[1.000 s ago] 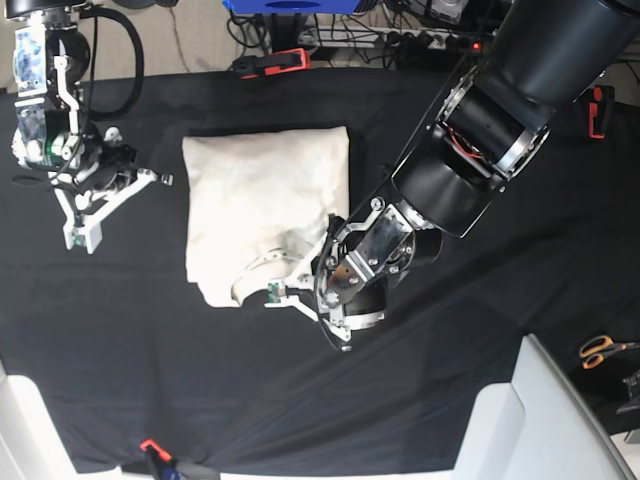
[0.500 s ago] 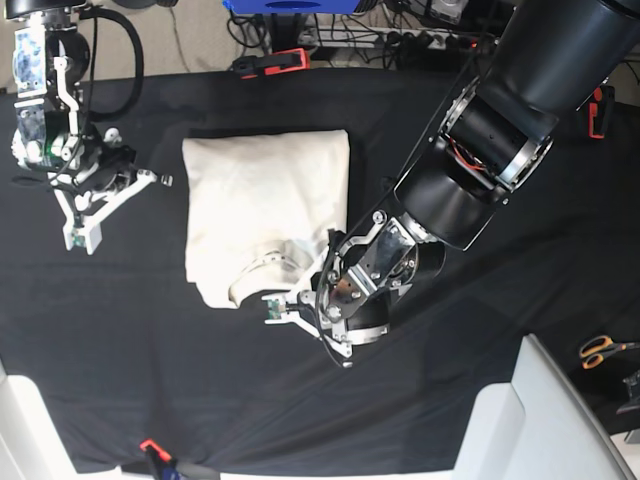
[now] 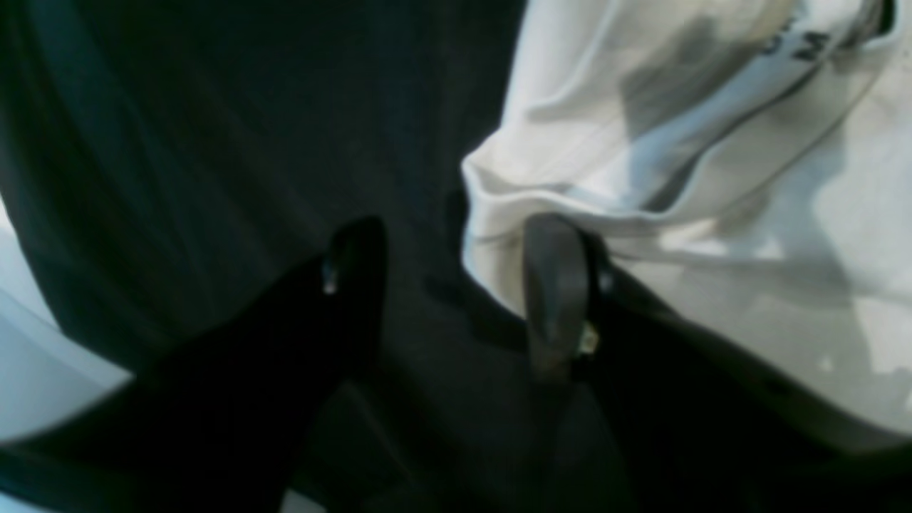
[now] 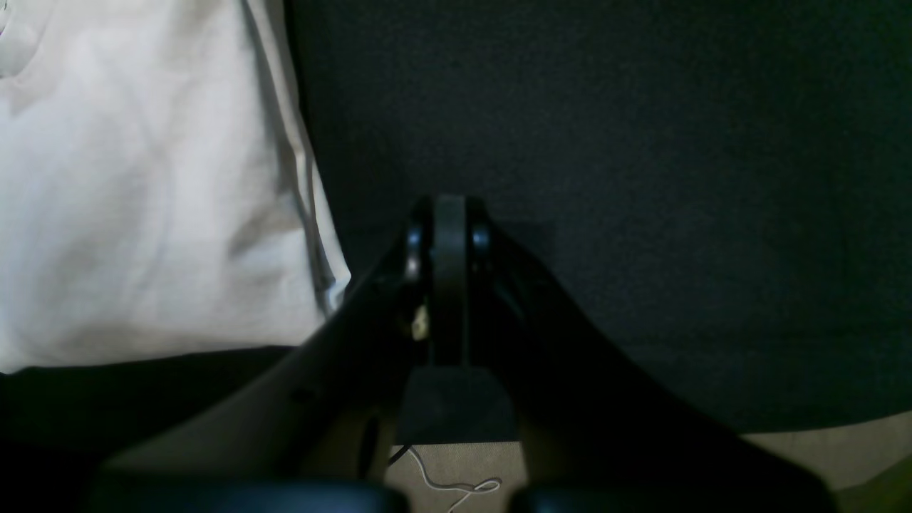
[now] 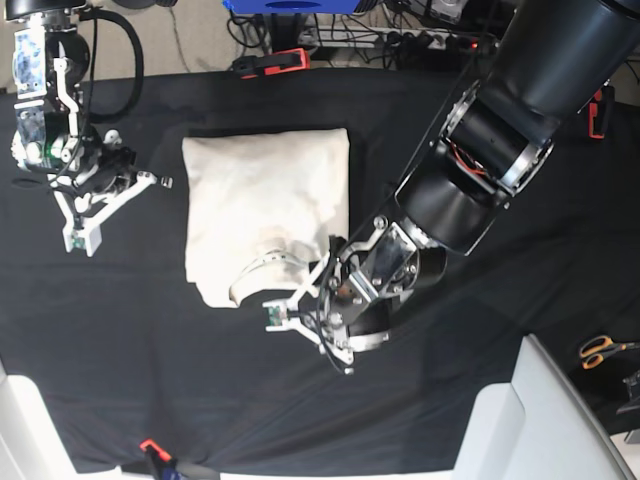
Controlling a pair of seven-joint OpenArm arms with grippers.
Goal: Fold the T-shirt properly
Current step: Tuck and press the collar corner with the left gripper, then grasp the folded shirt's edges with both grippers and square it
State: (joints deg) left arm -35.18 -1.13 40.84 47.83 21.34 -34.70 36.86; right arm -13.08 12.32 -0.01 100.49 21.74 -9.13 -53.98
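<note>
The cream T-shirt (image 5: 265, 200) lies folded into a rough rectangle on the black tablecloth (image 5: 480, 330), with its collar (image 5: 262, 265) showing near the front edge. My left gripper (image 5: 286, 304) hovers at the shirt's front right corner. In the left wrist view the left gripper (image 3: 456, 274) is open. One of its fingers (image 3: 556, 285) rests against the T-shirt's (image 3: 712, 178) folded hem, and the other stands over bare cloth. My right gripper (image 5: 158, 181) sits left of the shirt. In the right wrist view the right gripper (image 4: 449, 221) is shut on nothing, with the T-shirt (image 4: 142, 178) beside it.
Orange-handled scissors (image 5: 600, 350) lie at the far right. A white surface (image 5: 560, 420) borders the cloth at the front right. A red-black tool (image 5: 272, 62) and a blue box (image 5: 290, 6) sit beyond the back edge.
My left gripper went from shut on the shirt's front edge to open, letting the fabric go, and it shifted slightly toward the front. The right arm stayed still.
</note>
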